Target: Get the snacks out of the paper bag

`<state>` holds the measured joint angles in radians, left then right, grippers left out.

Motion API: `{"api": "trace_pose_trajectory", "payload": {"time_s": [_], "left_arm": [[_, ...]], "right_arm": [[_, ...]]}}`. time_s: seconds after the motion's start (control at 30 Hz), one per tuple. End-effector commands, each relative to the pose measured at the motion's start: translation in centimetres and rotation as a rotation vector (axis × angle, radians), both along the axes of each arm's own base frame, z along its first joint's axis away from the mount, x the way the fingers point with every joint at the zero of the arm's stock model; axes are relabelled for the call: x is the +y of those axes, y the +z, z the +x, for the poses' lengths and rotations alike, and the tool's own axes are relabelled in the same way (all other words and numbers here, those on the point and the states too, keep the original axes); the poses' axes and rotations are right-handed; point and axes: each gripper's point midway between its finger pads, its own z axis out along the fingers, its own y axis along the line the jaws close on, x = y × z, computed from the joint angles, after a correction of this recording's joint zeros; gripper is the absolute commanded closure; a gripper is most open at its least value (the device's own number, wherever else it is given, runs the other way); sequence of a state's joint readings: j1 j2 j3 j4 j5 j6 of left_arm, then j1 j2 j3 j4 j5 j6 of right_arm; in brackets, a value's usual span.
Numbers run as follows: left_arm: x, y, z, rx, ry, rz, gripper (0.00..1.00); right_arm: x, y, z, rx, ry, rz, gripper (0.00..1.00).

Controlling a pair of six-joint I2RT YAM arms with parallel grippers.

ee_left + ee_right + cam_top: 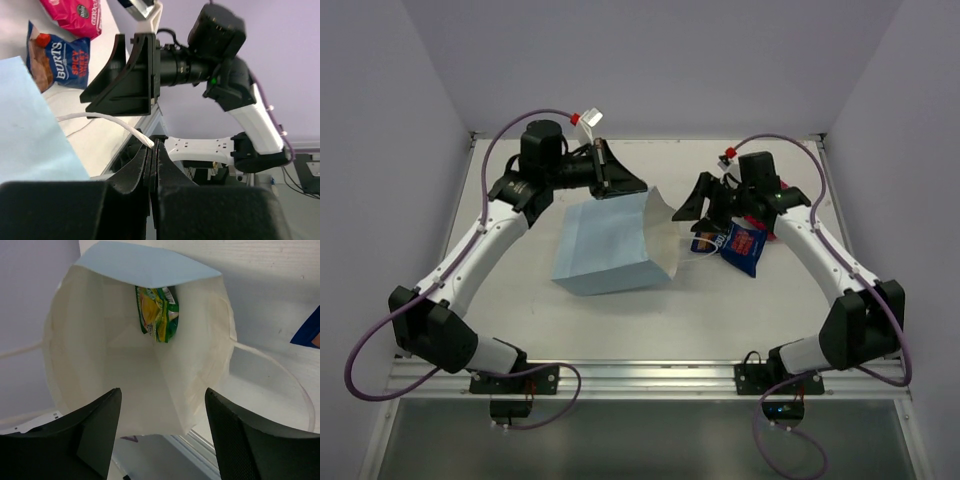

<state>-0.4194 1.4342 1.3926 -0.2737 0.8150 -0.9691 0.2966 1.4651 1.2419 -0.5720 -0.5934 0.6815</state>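
Paper bag (605,250) on its side, one packet inside.
Pale-blue, white-lined bag lies flat with its mouth open to the right; a yellow-green packet (157,314) sits deep inside. A dark blue packet (60,62) and a red-pink pouch (75,15) lie outside, near the mouth.

One packet (157,312) lies inside the paper bag (95,370)

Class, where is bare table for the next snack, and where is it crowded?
Bare table lies between the paper bag and the near rail. Crowded beside the bag's mouth: right gripper, dark blue packet.
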Motion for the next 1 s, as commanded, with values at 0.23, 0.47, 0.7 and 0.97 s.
{"api": "trace_pose_trajectory", "payload": {"time_s": [0.23,0.47,0.7,0.97], "left_arm": [[0.8,1.1,-1.8,0.012,-0.082,-0.062,1.0],[1.4,2.3,-2.4,0.03,-0.102,-0.078,1.0],[3.0,2.0,-3.6,0.079,-0.062,-0.062,1.0],[6.5,2.9,-5.5,0.158,0.04,-0.043,1.0]], "right_arm": [[1.8,1.5,-3.0,-0.153,0.068,0.112,0.32],[4.7,1.7,-3.1,-0.149,0.082,0.126,0.33],[8.6,0.8,-4.4,-0.134,0.173,0.085,0.33],[7.6,0.7,-5.7,-0.176,0.192,0.012,0.32]]}}
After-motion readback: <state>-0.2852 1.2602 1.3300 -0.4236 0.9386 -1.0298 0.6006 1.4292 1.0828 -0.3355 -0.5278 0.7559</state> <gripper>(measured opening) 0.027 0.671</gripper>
